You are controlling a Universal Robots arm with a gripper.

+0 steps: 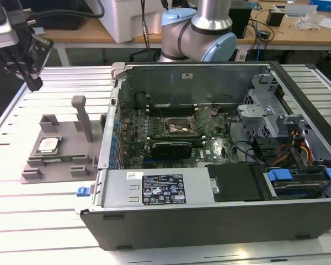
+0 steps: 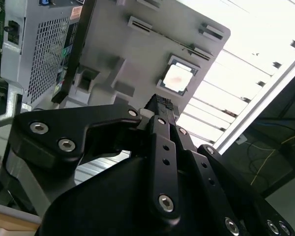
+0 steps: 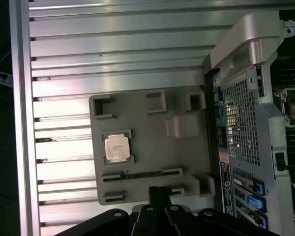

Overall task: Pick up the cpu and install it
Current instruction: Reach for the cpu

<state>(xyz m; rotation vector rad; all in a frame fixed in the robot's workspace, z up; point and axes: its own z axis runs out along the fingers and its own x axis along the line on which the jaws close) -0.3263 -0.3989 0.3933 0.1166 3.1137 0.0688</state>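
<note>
The gripper (image 1: 34, 83) hangs in the air with its jaws pressed together and nothing between them. The cpu (image 1: 47, 145) lies flat, silver top up, in a square recess of a gray holder tray (image 1: 66, 138) on the slatted aluminium table (image 1: 44, 215). It sits below the jaws and well apart from them, untouched. In both wrist views the closed fingertips (image 3: 160, 192) point down toward the tray's near edge, and the cpu (image 3: 119, 147) lies a little farther out beyond them. An open computer case (image 1: 209, 215) stands beside the tray, on the side away from the jaws. On its motherboard the cpu socket (image 1: 179, 127) sits farther from the jaws than the cpu does, with a black expansion card (image 1: 171, 148) just beside it.
</note>
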